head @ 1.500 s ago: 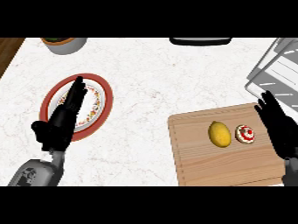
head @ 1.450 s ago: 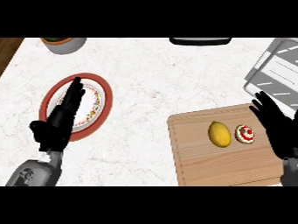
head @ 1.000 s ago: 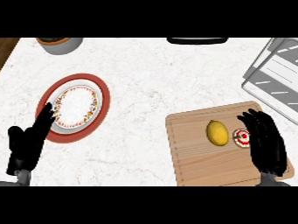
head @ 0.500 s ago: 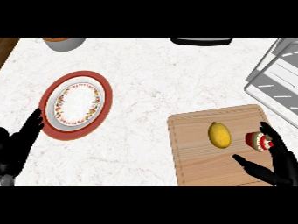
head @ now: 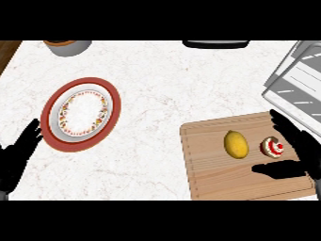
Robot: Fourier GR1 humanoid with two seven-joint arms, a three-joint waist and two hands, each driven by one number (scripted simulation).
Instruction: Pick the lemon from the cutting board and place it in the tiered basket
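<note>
Only the head view to go on. The lemon (head: 236,144) sat upright-ish on the cutting board (head: 212,176), roughly mid-board toward the far side, with a small red-and-white cupcake-looking thing (head: 273,147) just beside it on the right. The right hand (head: 307,155) hovered over the board's right edge, fingers spread wide and thumb sticking out toward the lemon, holding nothing. It wasn't touching the lemon; the little red item was between them.

The tiered basket (head: 306,89) was up at the far right, just past the board's corner.

The left hand (head: 6,162) was resting open at the lower left, fingers relaxed, right next to the red-rimmed plate (head: 81,113).

What I'd worry about: that red thing was right in the hand's path to the lemon, so closing in from the right could easily knock it or scoop it up instead. A lemon's also round and smooth, so I'd guess an off-centre pinch might send it rolling across the board. And the basket's rim looked close enough to clip on the lift.
</note>
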